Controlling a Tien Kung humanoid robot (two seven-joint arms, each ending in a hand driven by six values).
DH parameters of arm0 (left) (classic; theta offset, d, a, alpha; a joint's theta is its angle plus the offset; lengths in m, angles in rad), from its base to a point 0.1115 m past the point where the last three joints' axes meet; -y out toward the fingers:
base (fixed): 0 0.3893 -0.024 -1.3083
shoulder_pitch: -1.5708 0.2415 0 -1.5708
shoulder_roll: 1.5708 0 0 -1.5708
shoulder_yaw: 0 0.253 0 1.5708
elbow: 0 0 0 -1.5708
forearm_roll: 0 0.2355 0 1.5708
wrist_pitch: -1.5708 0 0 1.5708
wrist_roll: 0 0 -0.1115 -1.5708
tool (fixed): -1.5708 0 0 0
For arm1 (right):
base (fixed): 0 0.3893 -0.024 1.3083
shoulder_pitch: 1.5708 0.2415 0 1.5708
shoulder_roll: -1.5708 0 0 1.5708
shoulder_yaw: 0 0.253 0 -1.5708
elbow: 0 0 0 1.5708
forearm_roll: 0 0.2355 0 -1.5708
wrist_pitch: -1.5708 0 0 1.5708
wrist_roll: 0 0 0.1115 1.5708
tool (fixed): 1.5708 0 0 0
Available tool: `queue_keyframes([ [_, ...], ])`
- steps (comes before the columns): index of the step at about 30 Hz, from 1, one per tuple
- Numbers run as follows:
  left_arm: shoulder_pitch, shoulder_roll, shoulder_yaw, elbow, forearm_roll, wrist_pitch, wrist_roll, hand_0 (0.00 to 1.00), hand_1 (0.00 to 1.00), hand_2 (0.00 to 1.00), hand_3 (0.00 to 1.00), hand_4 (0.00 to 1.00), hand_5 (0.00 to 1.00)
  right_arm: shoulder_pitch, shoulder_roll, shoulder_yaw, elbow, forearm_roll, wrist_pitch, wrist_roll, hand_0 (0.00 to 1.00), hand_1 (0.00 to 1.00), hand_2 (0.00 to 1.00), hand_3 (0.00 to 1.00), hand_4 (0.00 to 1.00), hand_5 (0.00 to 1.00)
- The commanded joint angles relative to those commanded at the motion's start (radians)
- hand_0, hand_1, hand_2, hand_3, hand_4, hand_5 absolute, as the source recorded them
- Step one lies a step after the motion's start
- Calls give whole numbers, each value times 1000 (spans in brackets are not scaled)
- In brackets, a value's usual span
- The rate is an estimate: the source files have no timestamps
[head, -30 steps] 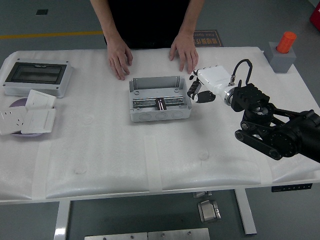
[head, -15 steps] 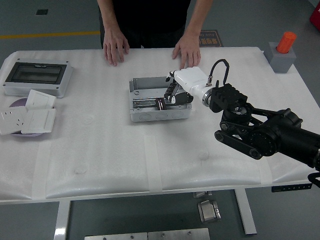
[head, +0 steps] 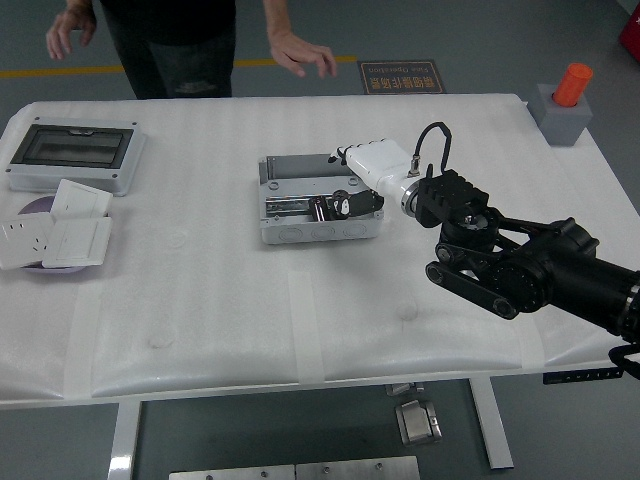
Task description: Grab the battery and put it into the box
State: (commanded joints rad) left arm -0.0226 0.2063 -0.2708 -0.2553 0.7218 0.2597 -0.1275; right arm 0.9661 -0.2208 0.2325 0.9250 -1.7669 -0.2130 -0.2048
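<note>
The grey open box (head: pixel 272 228) stands at mid-table with a metal rail and a small dark part (head: pixel 320 209) inside. My right hand (head: pixel 344 203), white-backed with black fingers, reaches in from the right and hangs over the box's right half. Its thumb is down in the box by a small dark round thing, seemingly the battery (head: pixel 343 206), with the other fingers spread away above. My left hand is out of the picture.
A grey enclosure with a dark lid (head: pixel 72 152) and white switch plates (head: pixel 58 228) lie at the left. An orange cylinder on a grey block (head: pixel 566 98) stands at the far right. A person's hands (head: pixel 300 50) hang beyond the far edge.
My right hand moved left from beside the box to over it. The person lifted both hands off the table and stepped away to the left.
</note>
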Motion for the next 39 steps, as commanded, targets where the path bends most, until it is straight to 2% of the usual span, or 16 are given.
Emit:
queue_keyframes([
  [2,0,0,0,0,1,0,0,590,620,581,739,652,286,-1,-1,1,3,-1,1,-1,816,797,848,886,960,573],
  [3,0,0,0,0,1,0,0,590,620,578,742,657,287,-1,-1,2,4,-2,1,-1,849,807,859,908,998,611],
  [8,3,-1,2,1,0,0,1,590,620,578,742,657,287,-12,-16,26,26,12,-3,1,849,807,859,908,998,611],
  [19,12,-6,37,15,-53,-5,4,590,620,577,745,662,285,-91,-121,210,155,51,-19,5,846,805,861,916,998,653],
  [26,14,-5,126,38,-125,-16,18,590,622,576,745,662,287,-99,-166,247,153,72,-21,10,832,787,836,902,998,658],
  [27,15,-4,142,41,-141,-18,21,590,621,574,745,674,290,-104,-173,258,155,72,-24,12,815,757,805,875,998,662],
  [31,22,1,185,50,-187,-25,26,590,621,574,745,674,290,-131,-189,318,170,64,-32,20,815,757,805,875,998,662],
  [33,24,4,195,52,-196,-26,27,591,621,574,743,684,296,-154,-194,361,183,52,-35,25,787,721,782,843,998,667],
  [39,25,12,202,52,-194,-34,32,590,622,574,743,684,296,-235,-217,492,241,19,-49,34,766,710,771,825,998,659],
])
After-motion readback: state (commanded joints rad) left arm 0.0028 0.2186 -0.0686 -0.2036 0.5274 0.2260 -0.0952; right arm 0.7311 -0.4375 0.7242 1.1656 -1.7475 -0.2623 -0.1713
